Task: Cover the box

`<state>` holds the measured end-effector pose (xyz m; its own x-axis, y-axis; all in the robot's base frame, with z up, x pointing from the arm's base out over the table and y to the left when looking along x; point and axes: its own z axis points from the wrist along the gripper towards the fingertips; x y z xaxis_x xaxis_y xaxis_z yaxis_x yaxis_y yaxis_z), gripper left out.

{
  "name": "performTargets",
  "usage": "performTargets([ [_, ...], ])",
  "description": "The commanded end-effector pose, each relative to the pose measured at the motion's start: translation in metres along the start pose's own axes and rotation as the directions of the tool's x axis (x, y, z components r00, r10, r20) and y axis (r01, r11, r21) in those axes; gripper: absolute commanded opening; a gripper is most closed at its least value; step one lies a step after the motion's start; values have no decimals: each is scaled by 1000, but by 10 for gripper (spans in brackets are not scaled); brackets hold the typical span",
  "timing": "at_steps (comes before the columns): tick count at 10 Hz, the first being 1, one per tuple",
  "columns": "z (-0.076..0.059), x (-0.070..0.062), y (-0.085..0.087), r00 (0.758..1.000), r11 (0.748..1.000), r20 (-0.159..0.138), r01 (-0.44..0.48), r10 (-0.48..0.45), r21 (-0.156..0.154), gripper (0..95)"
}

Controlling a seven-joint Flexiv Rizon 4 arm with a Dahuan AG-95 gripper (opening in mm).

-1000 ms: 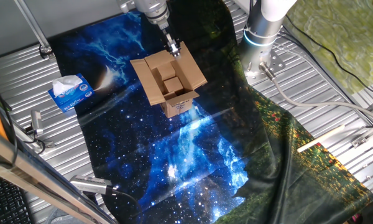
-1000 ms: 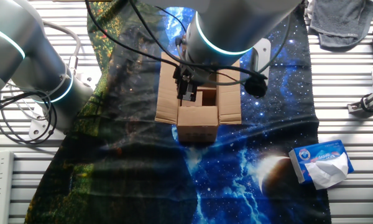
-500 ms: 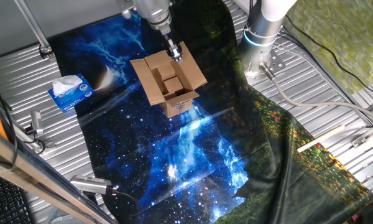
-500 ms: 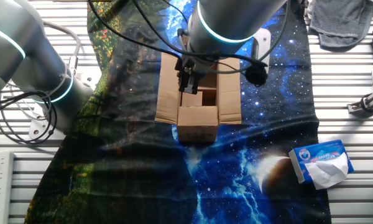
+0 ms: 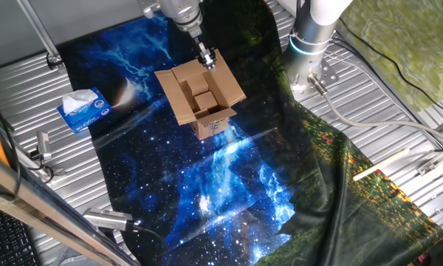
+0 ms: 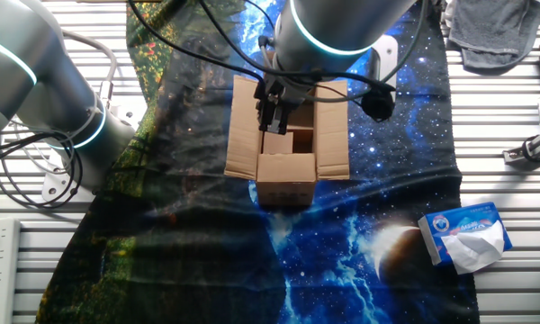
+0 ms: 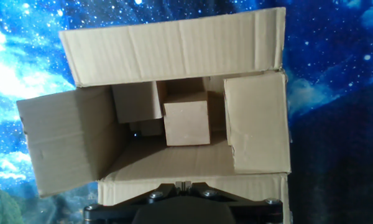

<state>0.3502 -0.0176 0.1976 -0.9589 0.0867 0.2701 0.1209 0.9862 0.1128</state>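
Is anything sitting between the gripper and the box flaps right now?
Nothing visible does. The gripper hangs right at the rim of the open box, and the tissue box sits well off to the side.

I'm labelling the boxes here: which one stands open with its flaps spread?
The brown cardboard box under the gripper stands open, its flaps folded outward. The blue and white tissue box, off to the side, just has tissue sticking out.

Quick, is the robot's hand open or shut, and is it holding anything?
Gripper: the jaws look close together over one flap of the box, but whether they pinch it cannot be told.
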Motion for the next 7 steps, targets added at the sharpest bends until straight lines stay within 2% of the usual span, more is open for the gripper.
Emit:
performTargets([
  [1, 0, 1, -1, 1000, 1000, 2, 0, 0, 2, 0],
  [5, 0, 1, -1, 1000, 1000, 3, 21, -21, 3, 0],
  [7, 0, 1, -1, 1000, 1000, -12, 27, -27, 4, 0],
])
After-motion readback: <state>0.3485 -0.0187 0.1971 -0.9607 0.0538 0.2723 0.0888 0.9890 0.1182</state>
